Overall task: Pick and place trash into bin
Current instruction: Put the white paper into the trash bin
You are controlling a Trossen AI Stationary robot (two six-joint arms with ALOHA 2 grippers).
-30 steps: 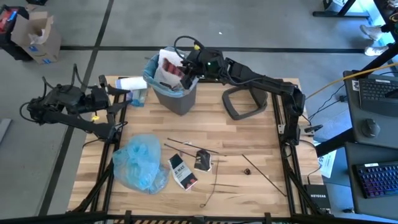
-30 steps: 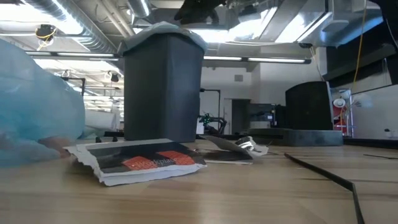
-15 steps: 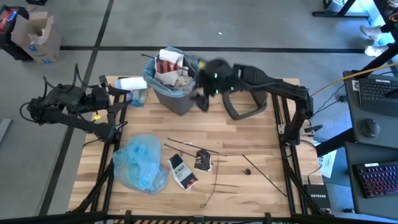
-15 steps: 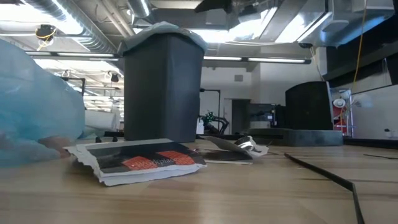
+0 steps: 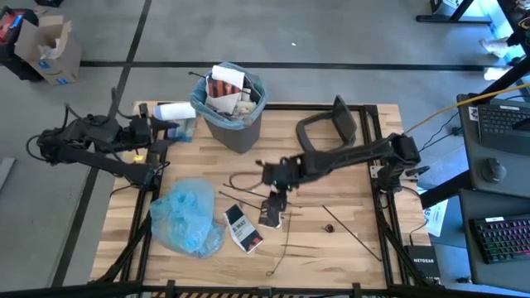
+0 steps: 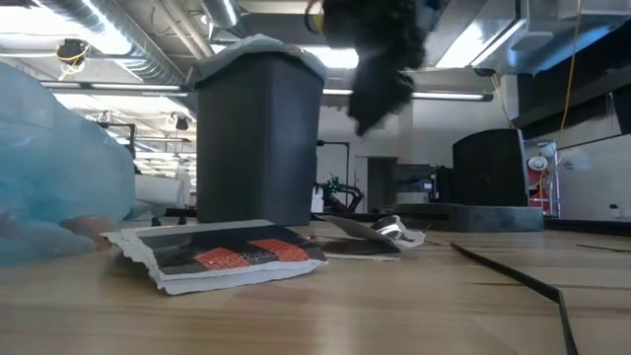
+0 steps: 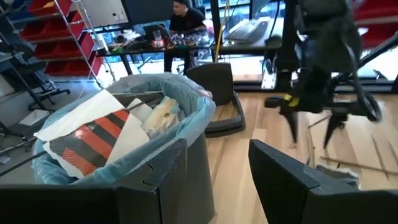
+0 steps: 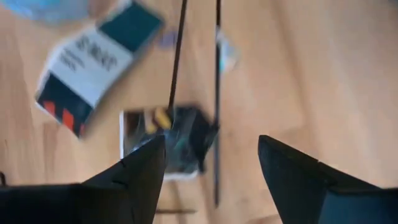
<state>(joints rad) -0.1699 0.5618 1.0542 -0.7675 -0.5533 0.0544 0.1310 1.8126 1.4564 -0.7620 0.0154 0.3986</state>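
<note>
Grey bin point(image 5: 233, 116) brims with crumpled trash point(image 5: 225, 87) (blue liner showing).

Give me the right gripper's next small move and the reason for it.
Probably lower straight down onto the small dark packet and close. The right gripper is open and empty, hovering just above that packet and the thin sticks on the table. The bin already holds the red-black packet, so this loose piece looks like the nearest one left.

A grey concrete floor point(image 5: 348, 25) surrounds the light wooden slatted table point(image 5: 331, 257). An open brown cardboard box point(image 5: 50, 45) stands nearby; red storage shelving point(image 7: 56, 37) lines the room.
</note>
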